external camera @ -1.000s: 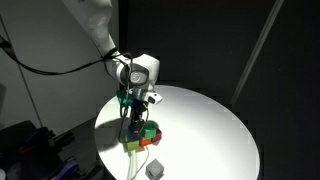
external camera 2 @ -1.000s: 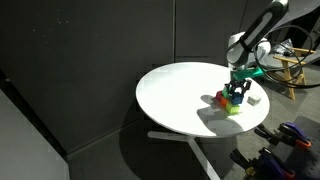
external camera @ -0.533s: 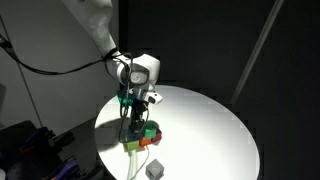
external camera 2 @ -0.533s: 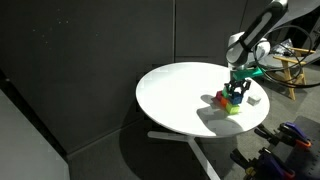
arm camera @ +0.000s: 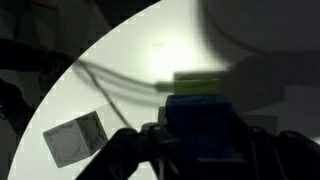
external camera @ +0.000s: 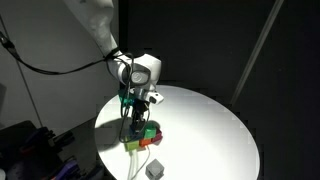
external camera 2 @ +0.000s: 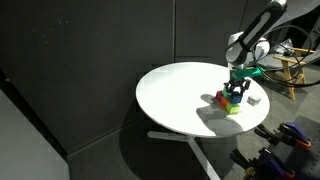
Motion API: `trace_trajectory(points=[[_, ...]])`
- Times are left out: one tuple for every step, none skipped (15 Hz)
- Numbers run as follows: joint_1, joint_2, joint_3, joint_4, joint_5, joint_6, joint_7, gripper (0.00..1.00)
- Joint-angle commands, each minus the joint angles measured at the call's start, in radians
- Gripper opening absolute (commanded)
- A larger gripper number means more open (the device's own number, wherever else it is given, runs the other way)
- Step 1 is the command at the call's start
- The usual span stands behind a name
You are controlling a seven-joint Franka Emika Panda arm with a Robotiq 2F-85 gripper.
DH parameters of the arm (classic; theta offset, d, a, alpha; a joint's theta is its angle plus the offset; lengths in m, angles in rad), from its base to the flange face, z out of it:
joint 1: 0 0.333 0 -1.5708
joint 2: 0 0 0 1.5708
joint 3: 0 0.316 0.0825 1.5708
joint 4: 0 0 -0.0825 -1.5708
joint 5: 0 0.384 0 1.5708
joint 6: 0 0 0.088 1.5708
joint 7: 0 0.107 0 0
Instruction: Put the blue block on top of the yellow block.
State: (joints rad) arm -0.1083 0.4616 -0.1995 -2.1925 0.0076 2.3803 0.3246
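Note:
In the wrist view the blue block (arm camera: 203, 125) sits between my gripper's dark fingers (arm camera: 200, 150), which are shut on its sides. Just beyond it shows a strip of the yellow block (arm camera: 198, 83). In both exterior views my gripper (external camera: 133, 125) (external camera 2: 234, 96) points down over the cluster of cubes, directly above the yellow block (external camera: 132, 146) (external camera 2: 234, 109). The blue block shows below the fingers in the second of them. I cannot tell whether it touches the yellow block.
An orange cube stands by the yellow block, and a green cube sits on top of the orange cube and a red cube (external camera: 146, 141) (external camera 2: 221, 99). A grey cube (external camera: 154, 170) (external camera 2: 255, 99) (arm camera: 75, 138) lies apart near the edge of the round white table (external camera: 210, 125) (external camera 2: 180, 90).

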Motion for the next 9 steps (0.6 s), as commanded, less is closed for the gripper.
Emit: trace_trajectory(points=[[-0.013,0.011,0.002,0.029,0.018,-0.032,-0.023,0.57],[-0.013,0.012,0.003,0.030,0.019,-0.033,-0.023,0.70],[-0.014,0.014,0.003,0.031,0.020,-0.035,-0.024,0.83],[-0.014,0.015,0.003,0.032,0.020,-0.036,-0.024,0.86],[-0.014,0.015,0.003,0.032,0.021,-0.037,-0.024,0.95],[-0.014,0.015,0.003,0.032,0.020,-0.038,-0.025,0.99],[-0.014,0.014,0.004,0.031,0.020,-0.039,-0.025,1.00],[-0.013,0.013,0.004,0.031,0.020,-0.041,-0.025,1.00],[-0.013,0.009,0.005,0.029,0.021,-0.045,-0.026,1.00]])
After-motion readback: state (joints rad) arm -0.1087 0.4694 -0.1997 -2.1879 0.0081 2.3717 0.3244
